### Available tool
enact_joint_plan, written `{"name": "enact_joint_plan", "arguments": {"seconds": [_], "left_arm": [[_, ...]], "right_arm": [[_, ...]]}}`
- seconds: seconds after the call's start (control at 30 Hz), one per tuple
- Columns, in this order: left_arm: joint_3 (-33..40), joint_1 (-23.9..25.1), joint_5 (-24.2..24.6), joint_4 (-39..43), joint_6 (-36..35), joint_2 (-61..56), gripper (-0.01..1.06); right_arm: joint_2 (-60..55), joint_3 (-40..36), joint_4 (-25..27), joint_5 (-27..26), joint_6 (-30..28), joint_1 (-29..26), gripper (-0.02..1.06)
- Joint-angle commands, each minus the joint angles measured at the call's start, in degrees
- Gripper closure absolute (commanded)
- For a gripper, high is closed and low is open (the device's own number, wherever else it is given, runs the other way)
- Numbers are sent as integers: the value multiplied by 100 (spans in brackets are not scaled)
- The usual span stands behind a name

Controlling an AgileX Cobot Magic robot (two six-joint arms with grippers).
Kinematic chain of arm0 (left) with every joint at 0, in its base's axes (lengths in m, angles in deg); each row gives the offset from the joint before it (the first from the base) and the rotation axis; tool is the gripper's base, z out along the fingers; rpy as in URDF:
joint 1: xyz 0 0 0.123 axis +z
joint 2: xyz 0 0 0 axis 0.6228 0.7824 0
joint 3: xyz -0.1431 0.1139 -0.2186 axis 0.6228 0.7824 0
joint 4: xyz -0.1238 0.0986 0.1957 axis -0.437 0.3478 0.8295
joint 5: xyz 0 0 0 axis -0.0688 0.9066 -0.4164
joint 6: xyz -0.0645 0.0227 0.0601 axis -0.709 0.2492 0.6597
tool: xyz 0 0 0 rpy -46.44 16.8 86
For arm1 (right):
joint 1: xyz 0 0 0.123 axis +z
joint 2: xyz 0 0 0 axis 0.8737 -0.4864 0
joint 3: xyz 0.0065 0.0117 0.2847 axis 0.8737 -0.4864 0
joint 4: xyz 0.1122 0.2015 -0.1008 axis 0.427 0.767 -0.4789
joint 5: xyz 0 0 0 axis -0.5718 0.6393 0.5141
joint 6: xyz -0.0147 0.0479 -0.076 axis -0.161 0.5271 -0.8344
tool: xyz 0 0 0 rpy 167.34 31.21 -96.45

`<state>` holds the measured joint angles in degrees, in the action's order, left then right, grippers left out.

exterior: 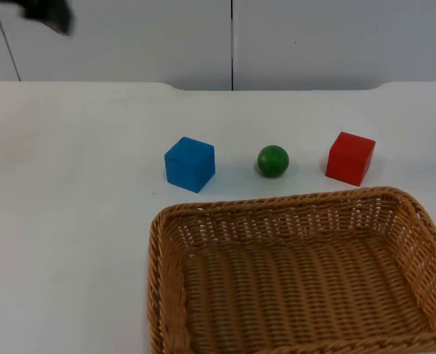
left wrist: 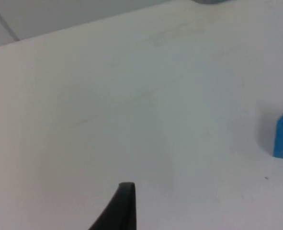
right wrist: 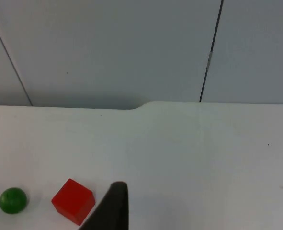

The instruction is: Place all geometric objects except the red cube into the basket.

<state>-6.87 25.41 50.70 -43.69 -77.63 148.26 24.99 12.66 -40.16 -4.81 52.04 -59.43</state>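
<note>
The blue cube [exterior: 189, 164], green ball [exterior: 273, 161] and red cube [exterior: 350, 158] stand in a row on the table [exterior: 70, 221], beyond the basket [exterior: 162, 280], whose near part is cut off. How open the left claw [left wrist: 122, 206] and right claw [right wrist: 113, 206] are, I cannot tell.

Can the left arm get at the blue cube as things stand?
Probably yes: the blue cube sits alone on bare table, apart from the green ball and the basket, with nothing between it and the left arm.
</note>
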Motion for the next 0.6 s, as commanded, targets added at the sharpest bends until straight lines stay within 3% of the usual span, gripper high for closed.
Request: {"name": "enact_joint_plan", "arguments": {"seconds": [0.0, 0.1, 0.27, 0.57], "left_arm": [[-263, -241, 26, -83, 212, 424, 0], [-1056, -650, 429, -105, 376, 1333, 0], [-1788, -910, 424, -371, 602, 2060, 0], [-2141, -949, 246, -1820, 1764, 3104, 0]], "right_arm": [[10, 51, -2, 48, -18, -10, -1], [10, 51, -2, 170, -18, -10, -1], [10, 51, -2, 416, -18, -10, -1], [21, 51, -2, 618, -60, -10, -1]]}}
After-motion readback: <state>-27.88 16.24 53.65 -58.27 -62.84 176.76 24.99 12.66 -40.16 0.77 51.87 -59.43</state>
